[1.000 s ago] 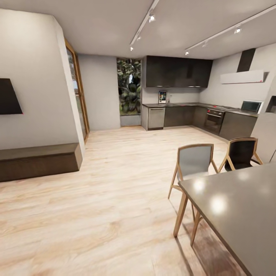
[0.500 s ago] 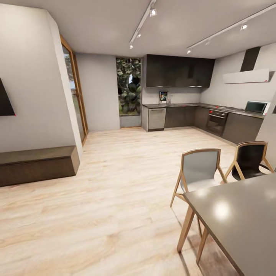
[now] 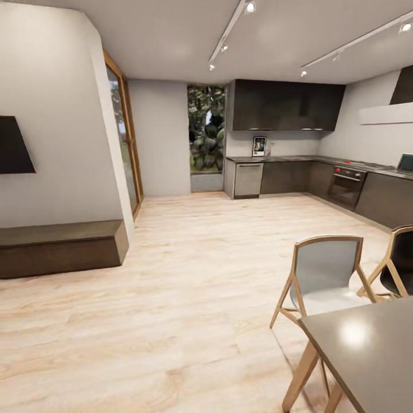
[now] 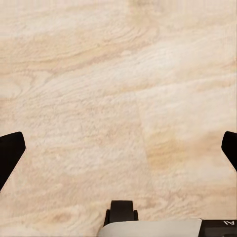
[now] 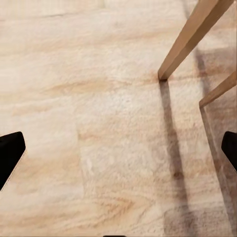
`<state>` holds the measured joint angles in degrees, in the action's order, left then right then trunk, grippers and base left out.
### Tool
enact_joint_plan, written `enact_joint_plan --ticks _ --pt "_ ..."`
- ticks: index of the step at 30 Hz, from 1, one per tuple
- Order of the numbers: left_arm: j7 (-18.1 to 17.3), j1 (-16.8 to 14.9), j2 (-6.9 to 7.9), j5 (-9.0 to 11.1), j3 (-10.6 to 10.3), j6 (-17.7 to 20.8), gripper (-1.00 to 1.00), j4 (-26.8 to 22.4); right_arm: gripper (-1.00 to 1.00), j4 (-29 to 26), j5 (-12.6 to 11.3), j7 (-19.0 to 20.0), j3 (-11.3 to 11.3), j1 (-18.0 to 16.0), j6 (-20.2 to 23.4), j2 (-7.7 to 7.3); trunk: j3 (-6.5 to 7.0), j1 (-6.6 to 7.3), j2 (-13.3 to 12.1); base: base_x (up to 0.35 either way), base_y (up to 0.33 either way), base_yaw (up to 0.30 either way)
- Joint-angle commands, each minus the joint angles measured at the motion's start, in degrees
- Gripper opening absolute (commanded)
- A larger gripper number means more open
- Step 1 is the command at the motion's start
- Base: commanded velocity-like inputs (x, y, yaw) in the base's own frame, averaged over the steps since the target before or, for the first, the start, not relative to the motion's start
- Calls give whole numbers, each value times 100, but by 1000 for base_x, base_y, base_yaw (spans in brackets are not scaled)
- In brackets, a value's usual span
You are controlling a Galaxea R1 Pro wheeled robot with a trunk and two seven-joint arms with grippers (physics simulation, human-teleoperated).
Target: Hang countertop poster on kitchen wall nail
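- Still well short of the kitchen, the robot looks across a broad wooden floor (image 3: 172, 298) toward the far end of the room; by these pictures the step in hand is the approach, with the pick-up not yet begun.
- Against the far wall the counter (image 3: 298, 159), a long grey slab on dark cabinets, runs along the back and turns down the right side, past a built-in oven (image 3: 347, 186).
- Nearer the camera, a dark dining table (image 3: 367, 350) and a grey-backed wooden chair (image 3: 324, 281) sit at lower right, just beside the likely path forward.
- At left, a flat black TV screen (image 3: 14, 146) hangs above a low wooden bench (image 3: 60, 246).
- Both arms hang low over the floor: the left claw (image 4: 118, 148) and the right claw (image 5: 118, 148) each show only dark fingertips spread wide at the frame edges, with nothing between them.
- Standing upright on the counter near its left end, against the wall, is the poster (image 3: 259, 146), far off and tiny.
- Next, the move calls for driving ahead past the chair to bring the counter within reach.
- No lettering on the poster, nor any wall nail, can be made out from this range.
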<state>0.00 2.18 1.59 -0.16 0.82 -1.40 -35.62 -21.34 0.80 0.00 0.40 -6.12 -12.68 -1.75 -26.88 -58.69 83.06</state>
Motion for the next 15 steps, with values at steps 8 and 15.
enact_joint_plan --ticks 8,15 --pt "0 2 -1 -2 4 -9 100 -6 100 12 9 0 -9 -3 -17 -1 -5 -4 2 337 0 47" --pt "0 2 -1 -2 0 -9 100 -6 100 15 8 0 -13 -3 -23 -2 -5 -4 2 337 0 4"
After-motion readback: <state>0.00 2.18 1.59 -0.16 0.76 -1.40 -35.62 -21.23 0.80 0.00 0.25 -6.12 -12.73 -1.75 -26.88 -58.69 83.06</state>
